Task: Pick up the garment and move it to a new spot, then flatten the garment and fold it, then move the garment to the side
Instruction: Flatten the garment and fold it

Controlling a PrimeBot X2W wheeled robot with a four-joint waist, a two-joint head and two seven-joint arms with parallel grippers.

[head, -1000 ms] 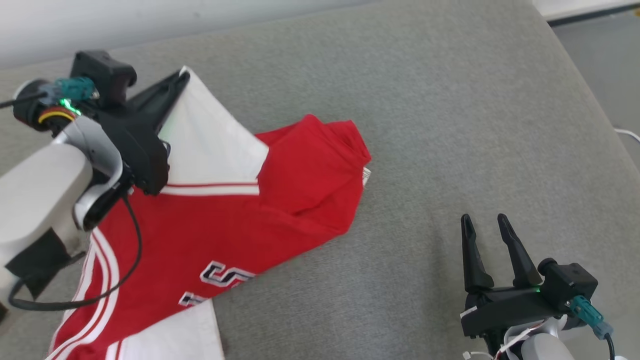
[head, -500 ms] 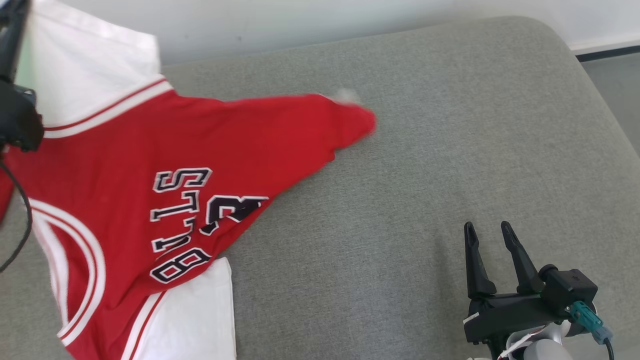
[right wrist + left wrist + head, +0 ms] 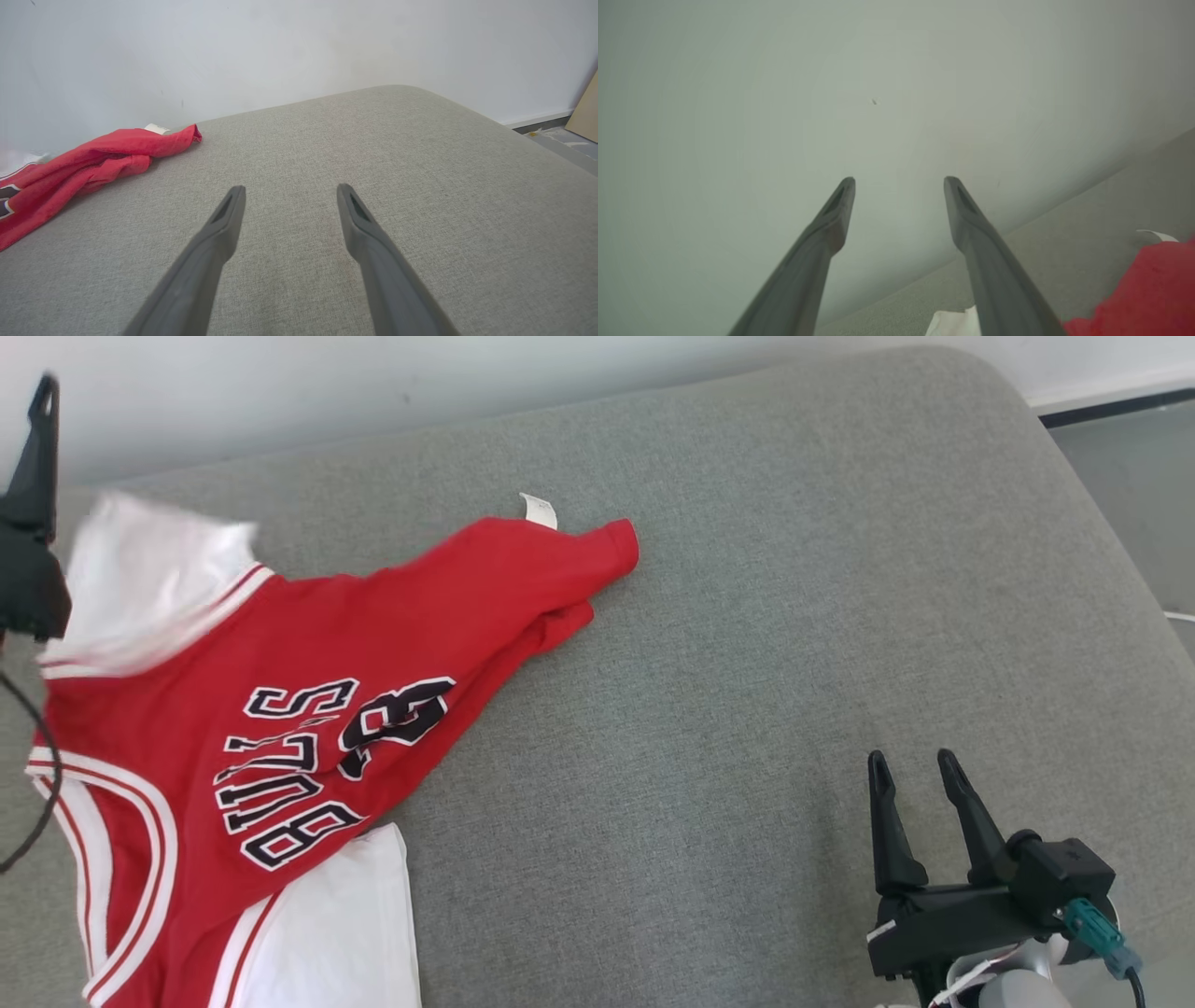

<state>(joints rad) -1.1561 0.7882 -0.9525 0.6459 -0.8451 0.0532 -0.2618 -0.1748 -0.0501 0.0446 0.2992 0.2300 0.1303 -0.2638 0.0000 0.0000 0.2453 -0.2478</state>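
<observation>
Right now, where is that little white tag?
In the head view, the white tag lies left of centre, at the far tip of the red jersey, on the grey cushion.

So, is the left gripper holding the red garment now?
No, the left gripper stands open, nothing between its fingers, and the garment lies clear of them.

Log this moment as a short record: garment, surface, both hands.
garment: red and white jersey, lying crumpled, neither flat nor folded
label: white label at the jersey's narrow far end
surface: grey cushion
left hand: open, empty, aimed at the wall
right hand: open, empty, apart from the jersey
</observation>
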